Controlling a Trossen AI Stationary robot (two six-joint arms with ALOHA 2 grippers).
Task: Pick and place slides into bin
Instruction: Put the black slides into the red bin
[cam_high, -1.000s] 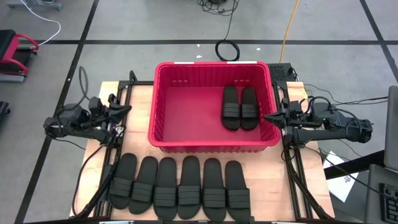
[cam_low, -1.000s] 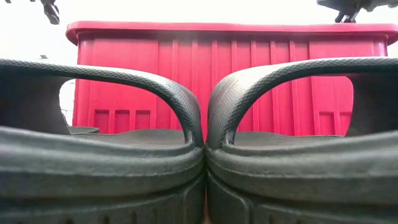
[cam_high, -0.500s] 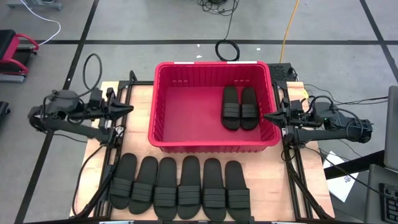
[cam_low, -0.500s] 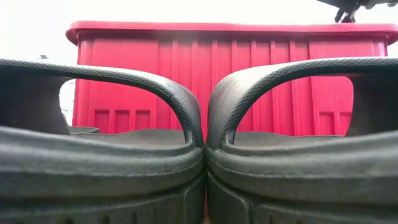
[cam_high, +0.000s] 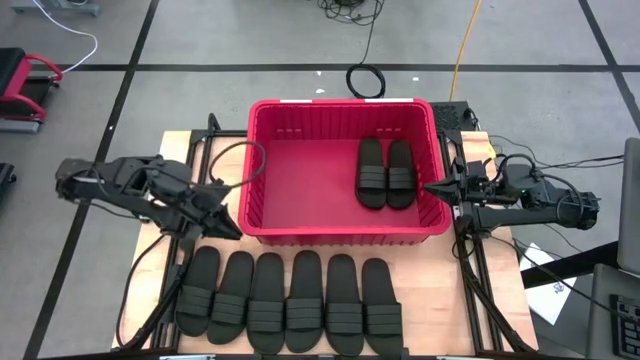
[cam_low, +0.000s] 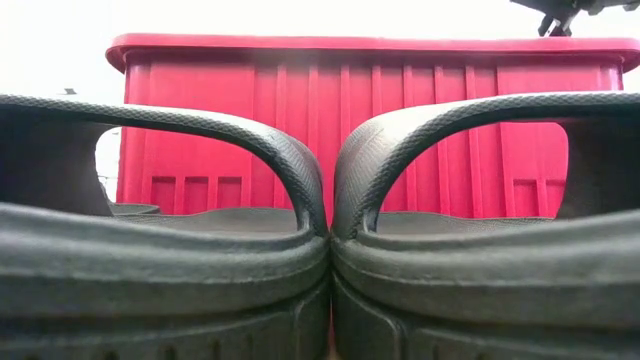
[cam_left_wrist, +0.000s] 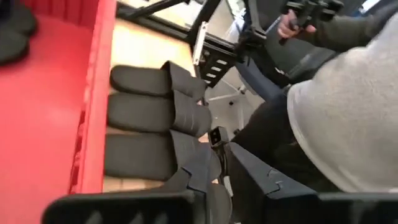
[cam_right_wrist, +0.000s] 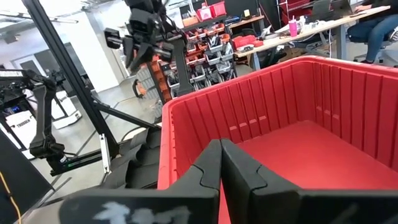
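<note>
Six black slides (cam_high: 290, 300) lie soles down in a row along the table's near edge; the low view shows two of them close up (cam_low: 160, 250). Two more slides (cam_high: 386, 172) lie side by side on the floor of the red bin (cam_high: 300, 170), at its right side. My left gripper (cam_high: 232, 228) hovers off the bin's near left corner, above the left end of the row, slanting down; its fingers (cam_left_wrist: 219, 152) stand a narrow gap apart with nothing between them. My right gripper (cam_high: 432, 188) waits shut at the bin's right rim.
Black frame rails (cam_high: 185, 250) run along both sides of the wooden table. A person in a grey sleeve (cam_left_wrist: 348, 112) stands beyond the table's near edge, a hand (cam_left_wrist: 292, 22) on a controller. The bin's floor left of the two slides is bare.
My left gripper has swung from beside the bin's left wall toward the table's near edge and a little right, toward the row of slides. It has turned from pointing level at the bin to slanting down. The slides and the right arm have kept still.
</note>
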